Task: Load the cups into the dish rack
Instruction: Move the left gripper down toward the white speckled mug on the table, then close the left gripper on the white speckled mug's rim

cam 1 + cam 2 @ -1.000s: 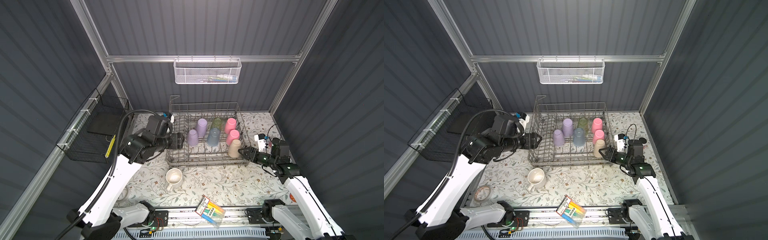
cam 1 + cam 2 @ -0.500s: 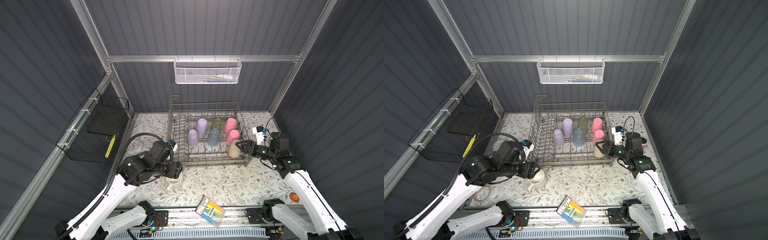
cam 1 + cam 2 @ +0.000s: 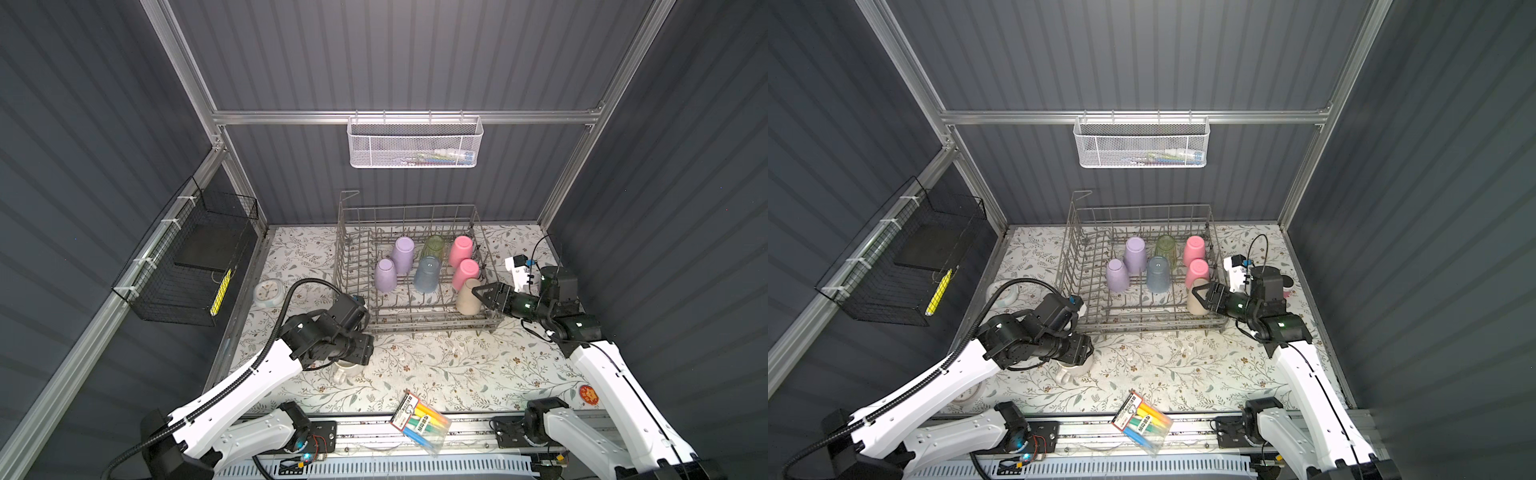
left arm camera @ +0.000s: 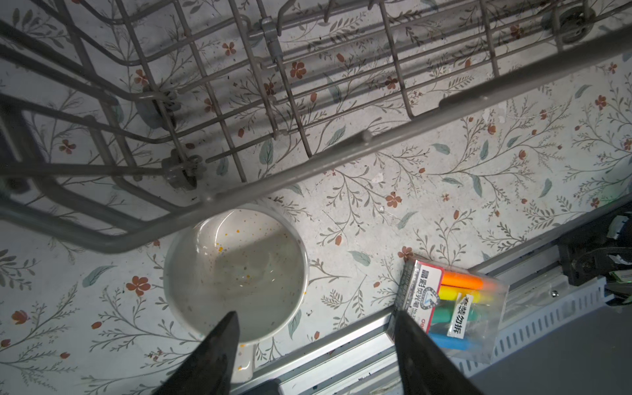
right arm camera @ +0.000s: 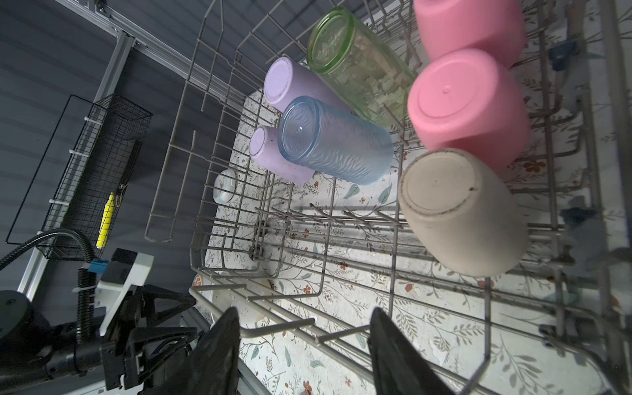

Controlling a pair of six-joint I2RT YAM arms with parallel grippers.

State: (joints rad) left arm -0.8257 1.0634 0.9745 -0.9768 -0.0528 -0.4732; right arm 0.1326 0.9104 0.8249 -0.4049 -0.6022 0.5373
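- Grey wire makes up the dish rack point(image 3: 415, 321), which sits at the back of the flowery table point(image 3: 440, 365).
- Seven cups are inside the rack, bottoms up and leaning on the wire prongs.
- Two lilac cups point(image 3: 403, 254) point(image 3: 385, 275) are on the left side of the rack.
- In the middle are the green tumbler point(image 3: 433, 247) at the back and the blue cup point(image 3: 428, 274) in front of it.
- Two pink cups point(image 3: 460, 251) point(image 3: 465, 273) are on the right side, one behind the other.
- The beige cup point(image 3: 467, 296) is in front of them, nearest the rack's front right corner.
- The cream mug point(image 4: 236, 270) is not in the rack.
- It stands on the table with its mouth up, just in front of the rack's front left corner, and its handle points away from the rack.
- The left gripper point(image 4: 314, 314) hangs right over the mug with its two fingers wide apart, holding nothing.
- From the left wrist view, one finger is over the mug's mouth and the other is out past the mug's side.
- I cannot tell if a finger touches the mug.
- The right gripper point(image 5: 304, 311) is at the right end of the rack, just beside the beige cup.
- Its fingers are apart too, with nothing held between them.
- A clear pack of markers point(image 3: 420, 422) lies at the front edge of the table, well apart from the mug.
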